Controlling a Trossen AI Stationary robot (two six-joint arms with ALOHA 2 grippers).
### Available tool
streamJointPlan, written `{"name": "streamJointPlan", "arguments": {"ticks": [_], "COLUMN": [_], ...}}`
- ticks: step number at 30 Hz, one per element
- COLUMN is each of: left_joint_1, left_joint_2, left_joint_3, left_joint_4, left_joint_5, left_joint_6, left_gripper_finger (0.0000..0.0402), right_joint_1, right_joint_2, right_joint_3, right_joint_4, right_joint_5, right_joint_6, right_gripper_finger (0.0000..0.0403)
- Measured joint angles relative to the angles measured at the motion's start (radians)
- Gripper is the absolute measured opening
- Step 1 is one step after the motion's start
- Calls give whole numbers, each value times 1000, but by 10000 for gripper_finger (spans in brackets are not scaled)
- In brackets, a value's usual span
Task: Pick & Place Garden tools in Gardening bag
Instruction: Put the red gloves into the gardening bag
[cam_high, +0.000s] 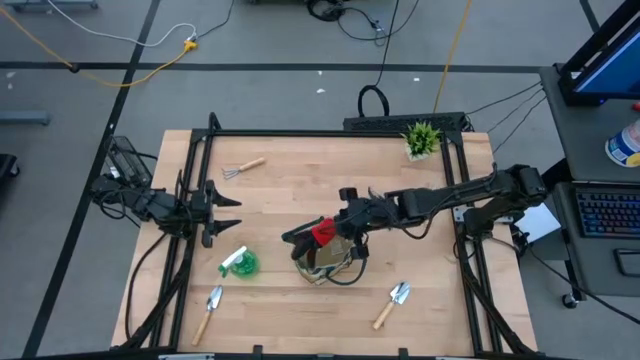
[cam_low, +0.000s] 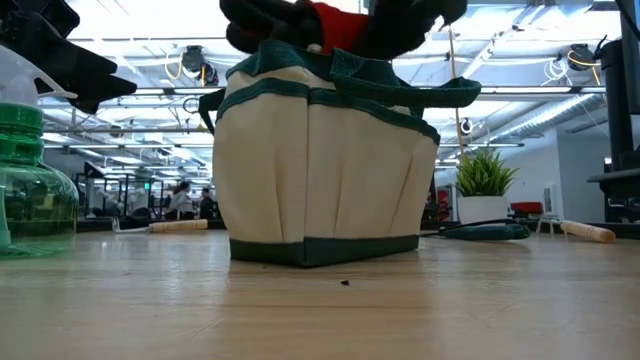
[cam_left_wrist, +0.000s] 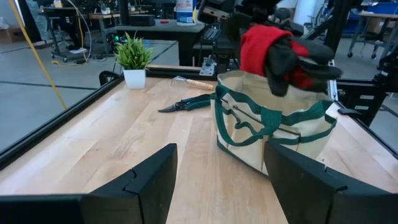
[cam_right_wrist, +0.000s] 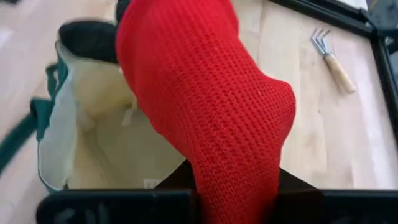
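My right gripper (cam_high: 336, 230) is shut on the red-black glove (cam_high: 320, 233) just above the open top of the beige, green-trimmed gardening bag (cam_high: 328, 263), which stands on its base mid-table. My left gripper (cam_high: 230, 211) is open and empty at the table's left, pointing at the bag (cam_left_wrist: 273, 134). The mini rake (cam_high: 240, 168) lies at the far left. The green-white spray bottle (cam_high: 240, 263) and two trowels (cam_high: 208, 310) (cam_high: 392, 303) lie near the front. The dark pruning shears (cam_left_wrist: 186, 104) lie beyond the bag, mostly hidden under the right arm in the high view. My right gripper pinches the glove's red knit part (cam_right_wrist: 239, 186) between its two fingers. The fingers come from the table's right, slanting down. The glove (cam_left_wrist: 264, 46) is clear of the table and sticks out past the fingers over the bag's opening, its black part (cam_left_wrist: 283, 68) drooping toward the rim.
A small potted plant (cam_high: 422, 138) stands at the far right corner. A wooden-handled tool (cam_left_wrist: 194, 83) lies beyond the shears. A black frame rail (cam_high: 330, 133) borders the table. Bare wood shows between my left gripper and the bag.
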Motion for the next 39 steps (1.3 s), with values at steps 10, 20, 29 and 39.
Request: {"name": "streamJointPlan", "arguments": {"ticks": [10, 20, 29, 39], "left_joint_1": [0, 0, 0, 0], "left_joint_2": [0, 0, 0, 0], "left_joint_3": [0, 0, 0, 0], "left_joint_4": [-8, -7, -12, -13], "left_joint_5": [1, 0, 1, 1], "left_joint_6": [-5, -6, -6, -6], "left_gripper_finger": [244, 244, 244, 244], "right_joint_1": [65, 107, 153, 189], "right_joint_2": [3, 3, 3, 3], "right_joint_3": [0, 0, 0, 0], "right_joint_4": [-14, -7, 73, 61], "right_joint_5": [250, 453, 522, 522], "right_joint_6": [-269, -576, -881, -964], "right_gripper_finger": [36, 36, 36, 36]}}
